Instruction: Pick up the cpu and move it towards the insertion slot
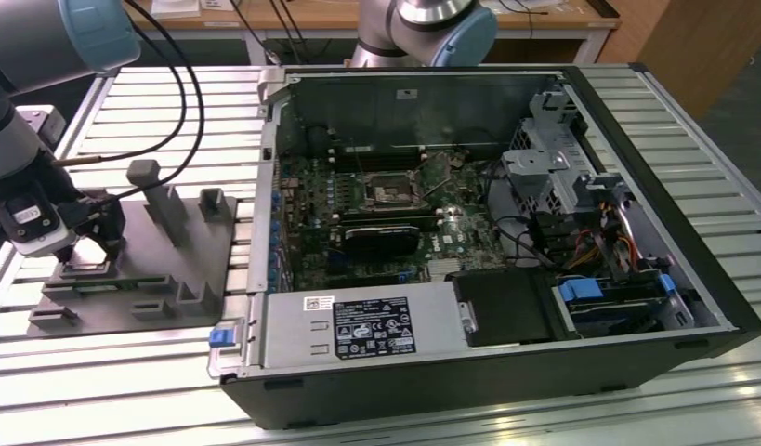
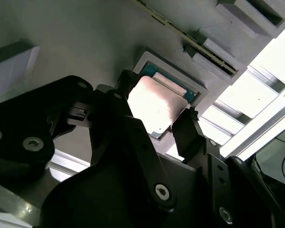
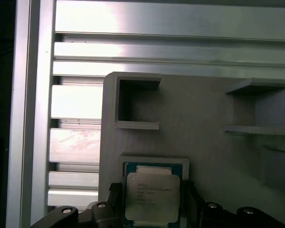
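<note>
The cpu (image 2: 157, 100) is a flat silvery square, resting in a grey-rimmed square pocket (image 3: 154, 165) in the grey fixture plate (image 1: 150, 279). My gripper (image 2: 156, 107) is open around it, with one black finger (image 2: 125, 86) beside one edge and the other finger (image 2: 187, 124) beside the opposite edge. In the first wrist view the cpu (image 3: 152, 195) sits between the two fingertips. In the exterior view the gripper (image 1: 89, 255) hangs over the fixture at that view's left. The insertion slot (image 1: 390, 192), a silver-framed square socket, lies on the motherboard inside the open computer case (image 1: 677, 279).
The grey fixture carries upright blocks (image 1: 169, 214) and open pockets (image 3: 133, 107) close around the gripper. A ribbed metal table (image 1: 132, 372) lies under everything. A second robot arm base (image 1: 424, 28) stands behind the case. A black card (image 1: 380, 240) sits below the socket.
</note>
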Tool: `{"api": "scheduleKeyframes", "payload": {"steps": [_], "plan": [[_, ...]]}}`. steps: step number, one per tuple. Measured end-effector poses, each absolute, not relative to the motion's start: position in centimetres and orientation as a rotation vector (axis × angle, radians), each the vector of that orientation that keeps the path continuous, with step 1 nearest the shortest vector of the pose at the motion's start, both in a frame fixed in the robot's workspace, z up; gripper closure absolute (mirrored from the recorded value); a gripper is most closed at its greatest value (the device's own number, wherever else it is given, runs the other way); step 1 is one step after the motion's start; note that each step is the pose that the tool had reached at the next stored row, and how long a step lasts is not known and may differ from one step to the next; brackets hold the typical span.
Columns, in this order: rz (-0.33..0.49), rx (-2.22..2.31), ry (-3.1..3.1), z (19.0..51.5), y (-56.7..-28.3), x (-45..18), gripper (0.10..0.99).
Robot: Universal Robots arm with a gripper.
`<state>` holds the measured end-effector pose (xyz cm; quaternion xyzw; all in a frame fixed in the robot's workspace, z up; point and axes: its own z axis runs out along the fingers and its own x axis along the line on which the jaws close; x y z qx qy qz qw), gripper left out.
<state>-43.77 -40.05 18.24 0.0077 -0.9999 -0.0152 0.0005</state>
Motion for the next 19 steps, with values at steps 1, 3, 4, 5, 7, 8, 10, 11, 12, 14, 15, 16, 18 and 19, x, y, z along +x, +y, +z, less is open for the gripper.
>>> {"api": "scheduleKeyframes", "payload": {"steps": [1, 3, 4, 5, 7, 8, 10, 11, 12, 14, 15, 16, 18, 19], "plan": [[-0.048, 0.023, -3.14, 18.24, -40.05, -43.77, 0.459], [-0.048, 0.022, -3.14, 18.23, -40.05, -43.77, 0.475], [-0.048, 0.021, -3.14, 18.23, -40.05, -43.77, 0.541], [-0.048, 0.02, -3.14, 18.22, -40.05, -43.77, 0.541], [-0.048, 0.019, -3.14, 18.22, -40.05, -43.77, 0.541], [-0.048, 0.018, -3.14, 18.22, -40.05, -43.77, 0.541], [-0.048, 0.017, -3.14, 18.22, -40.04, -43.77, 0.541], [-0.048, 0.017, -3.141, 18.23, -40.04, -43.76, 0.541], [-0.048, 0.017, -3.141, 18.27, -40.04, -43.76, 0.541], [-0.048, 0.016, -3.14, 18.39, -40.04, -43.76, 0.541], [-0.048, 0.016, -3.14, 18.44, -40.04, -43.77, 0.541], [-0.048, 0.016, -3.14, 18.52, -40.04, -43.77, 0.541], [-0.048, 0.016, -3.14, 18.6, -40.04, -43.76, 0.541], [-0.048, 0.016, -3.141, 18.6, -40.04, -43.76, 0.541]]}}
